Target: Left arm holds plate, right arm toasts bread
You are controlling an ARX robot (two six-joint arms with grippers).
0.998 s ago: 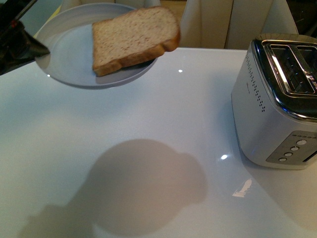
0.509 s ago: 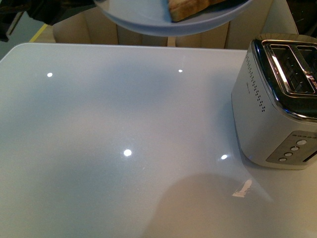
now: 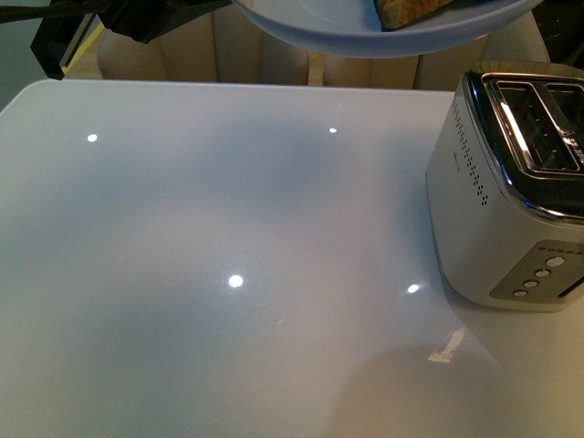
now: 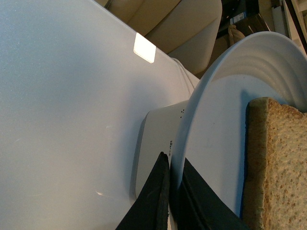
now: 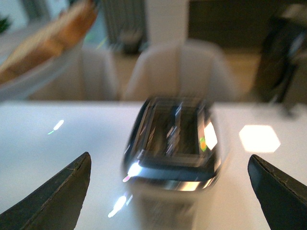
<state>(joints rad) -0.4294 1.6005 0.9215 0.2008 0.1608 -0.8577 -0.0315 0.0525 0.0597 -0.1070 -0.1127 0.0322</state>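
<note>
Plate (image 3: 301,27) holds bread (image 3: 406,11), top edge of the front view; only the left wrist view shows left gripper (image 4: 175,167) clamping its rim — right gripper (image 5: 169,160) gapes wide.

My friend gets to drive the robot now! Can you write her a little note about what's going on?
Left gripper: jaws shut on the rim of the plate, held up in the air. The bread lies on the plate.
Right gripper: jaws wide open, empty, facing the toaster on the table.
Done: plate and bread lifted.
Left: right arm takes the bread and puts it in a toaster slot; no bread shows there yet.
</note>
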